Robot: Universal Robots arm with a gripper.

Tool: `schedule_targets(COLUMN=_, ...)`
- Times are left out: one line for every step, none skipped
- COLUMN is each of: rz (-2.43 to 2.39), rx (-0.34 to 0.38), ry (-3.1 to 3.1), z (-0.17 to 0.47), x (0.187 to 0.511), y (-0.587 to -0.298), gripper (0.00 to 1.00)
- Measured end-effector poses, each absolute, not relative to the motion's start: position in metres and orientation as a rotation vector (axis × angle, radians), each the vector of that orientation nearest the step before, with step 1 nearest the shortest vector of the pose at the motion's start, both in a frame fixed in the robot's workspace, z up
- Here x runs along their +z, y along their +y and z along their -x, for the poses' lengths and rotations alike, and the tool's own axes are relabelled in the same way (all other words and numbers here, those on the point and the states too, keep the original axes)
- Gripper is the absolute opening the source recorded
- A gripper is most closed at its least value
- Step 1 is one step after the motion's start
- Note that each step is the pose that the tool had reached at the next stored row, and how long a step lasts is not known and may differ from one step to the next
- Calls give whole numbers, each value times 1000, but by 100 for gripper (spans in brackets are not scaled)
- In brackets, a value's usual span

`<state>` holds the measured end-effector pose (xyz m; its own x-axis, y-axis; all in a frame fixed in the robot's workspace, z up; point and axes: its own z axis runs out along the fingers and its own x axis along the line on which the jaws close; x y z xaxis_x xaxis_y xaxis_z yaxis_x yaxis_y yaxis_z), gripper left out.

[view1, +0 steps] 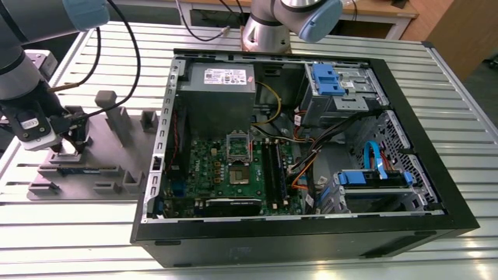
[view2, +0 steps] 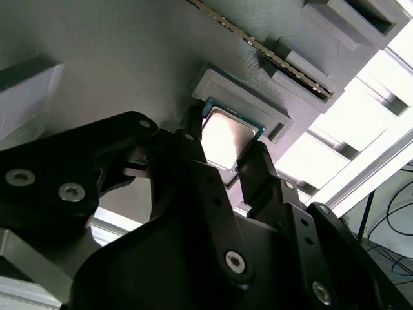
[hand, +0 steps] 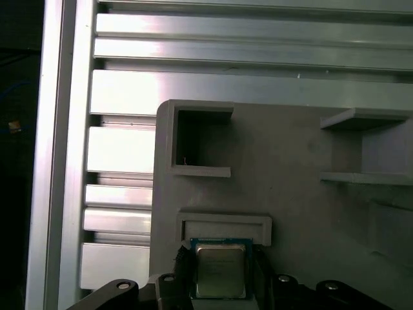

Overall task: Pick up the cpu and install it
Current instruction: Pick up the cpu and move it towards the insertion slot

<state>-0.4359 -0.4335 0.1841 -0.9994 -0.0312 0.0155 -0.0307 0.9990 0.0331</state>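
Note:
The cpu (view2: 226, 135) (hand: 221, 271) is a small square chip with a pale silver top and a thin dark rim. It lies at a shallow pocket of the grey parts fixture (view1: 93, 181) on the exterior view's left. My gripper (view1: 69, 149) (view2: 226, 147) (hand: 221, 278) reaches down over it. In both wrist views one black finger (view2: 192, 139) presses against each of two opposite edges of the chip, so the gripper is shut on it. The green board (view1: 233, 169) lies inside the open computer case (view1: 424, 134).
The fixture carries upright grey posts (view1: 116, 116) and a long thin memory stick (view2: 277, 55) in a slot. Cables (view1: 311, 151), blue drive cages (view1: 327, 79) and a power supply (view1: 221, 76) crowd the case. All stands on a slatted aluminium table (view1: 70, 233).

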Motion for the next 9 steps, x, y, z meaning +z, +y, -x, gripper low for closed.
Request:
schedule_targets(rz=-48, rx=-51, ry=-3125, z=436, x=184, y=-434, gripper=47)
schedule_targets(rz=-48, rx=-51, ry=-3125, z=436, x=184, y=-433, gripper=47)
schedule_targets(rz=-48, rx=-51, ry=-3125, z=436, x=184, y=-433, gripper=47)
schedule_targets(rz=-48, rx=-51, ry=-3124, z=436, x=185, y=-434, gripper=47)
schedule_targets(rz=-48, rx=-51, ry=-3124, z=436, x=186, y=-434, gripper=47)
schedule_targets(rz=-48, rx=-51, ry=-3125, z=436, x=187, y=-434, gripper=47)
schedule_targets(rz=-48, rx=-51, ry=-3125, z=436, x=188, y=-434, gripper=47)
schedule_targets(rz=-48, rx=-51, ry=-3125, z=436, x=189, y=-434, gripper=47)
schedule_targets(rz=-48, rx=-51, ry=-3125, z=436, x=191, y=-434, gripper=47)
